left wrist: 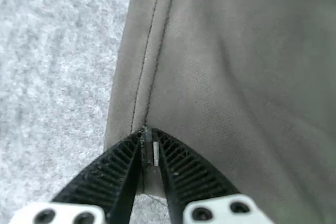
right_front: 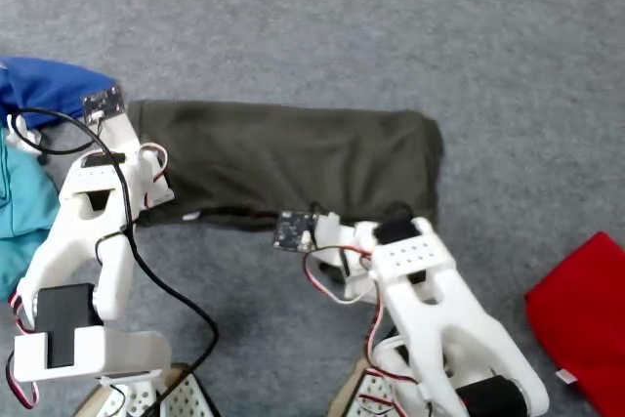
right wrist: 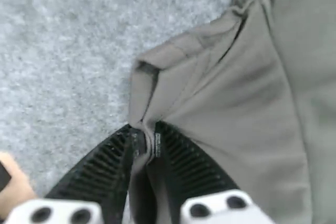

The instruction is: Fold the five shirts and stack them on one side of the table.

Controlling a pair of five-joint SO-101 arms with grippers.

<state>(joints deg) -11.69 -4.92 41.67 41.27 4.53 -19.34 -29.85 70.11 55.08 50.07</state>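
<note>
Black ribbed fingers (left wrist: 118, 174) of the left gripper (left wrist: 148, 142) are pressed together on the stitched edge of the dark green shirt (right_front: 293, 158), and the right gripper (right wrist: 148, 140) pinches a bunched bit of the same shirt's near edge. From both grippers the shirt stretches away, lying flat in a long strip on the grey table (right_front: 439, 36). Past the left gripper, on its outer side, lie a blue shirt (right_front: 49, 85) and a teal shirt (right_front: 20, 192), while a red shirt (right_front: 586, 310) lies well apart on the right gripper's outer side.
</note>
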